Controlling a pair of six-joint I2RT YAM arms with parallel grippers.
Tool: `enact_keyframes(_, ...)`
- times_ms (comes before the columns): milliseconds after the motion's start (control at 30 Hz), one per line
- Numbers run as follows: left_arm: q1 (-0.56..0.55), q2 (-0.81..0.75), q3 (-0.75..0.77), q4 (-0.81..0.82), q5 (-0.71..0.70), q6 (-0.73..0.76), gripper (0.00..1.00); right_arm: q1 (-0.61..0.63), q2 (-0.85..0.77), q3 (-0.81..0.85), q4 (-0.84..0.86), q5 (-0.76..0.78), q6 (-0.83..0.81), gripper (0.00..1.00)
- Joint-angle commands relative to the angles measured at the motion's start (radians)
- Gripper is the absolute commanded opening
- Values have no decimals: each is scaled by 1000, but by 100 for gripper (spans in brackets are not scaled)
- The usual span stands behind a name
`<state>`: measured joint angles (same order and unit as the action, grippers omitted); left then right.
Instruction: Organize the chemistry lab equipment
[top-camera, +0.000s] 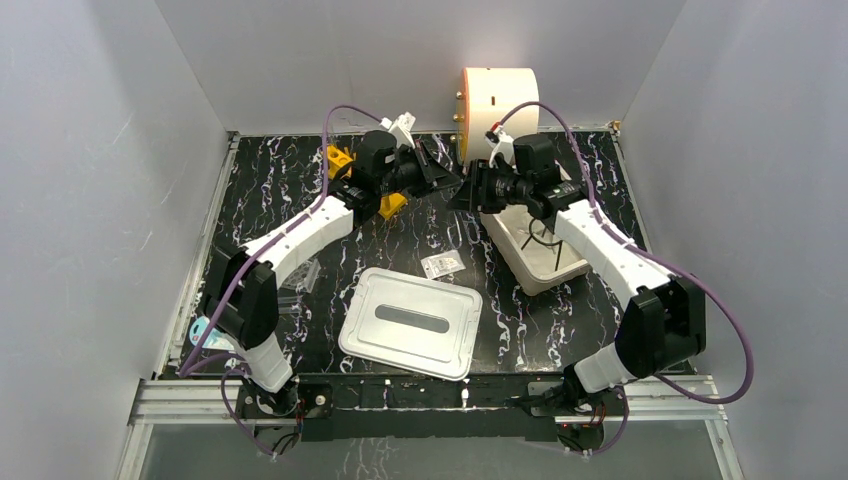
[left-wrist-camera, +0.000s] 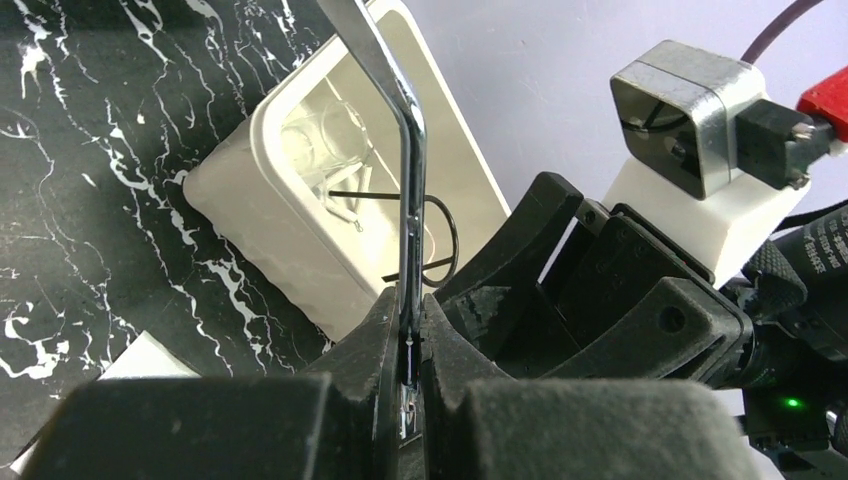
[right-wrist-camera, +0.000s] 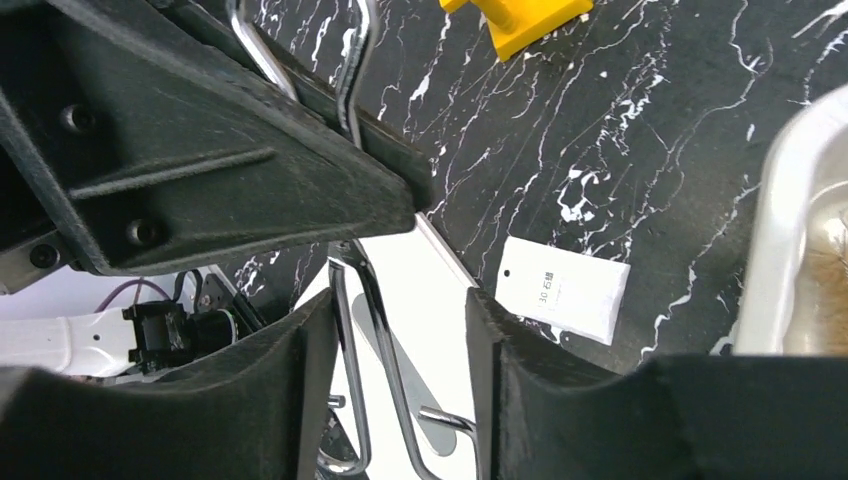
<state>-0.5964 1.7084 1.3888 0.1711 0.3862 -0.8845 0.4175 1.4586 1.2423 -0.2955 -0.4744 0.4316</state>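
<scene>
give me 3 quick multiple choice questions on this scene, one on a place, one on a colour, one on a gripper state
1. Where is the small white packet?
A inside the tub
B on the table by the flat lid
C on the drum

2. What colour is the tube rack?
A blue
B green
C yellow-orange

3. The left gripper is:
A shut on the metal tongs
B open and empty
C shut on the packet

Answers:
1 B, it lies on the marbled top just past the lid's far edge.
2 C, it shows in the top and right wrist views.
3 A, it clamps the tongs' shiny rod.
</scene>
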Motion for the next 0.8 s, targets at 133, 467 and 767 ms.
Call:
enact_keyframes(133,-3,-23,47,-8,33,-84,0,14,52,64,10,-14,-72,39)
enact_keyframes(467,23,-7,90,-52,113,-27,28,18,3,75,-21,122,-105,0)
enact_keyframes(767,106,-27,116,-102,222,32,70,16,-80,158,-109,398,-248,0)
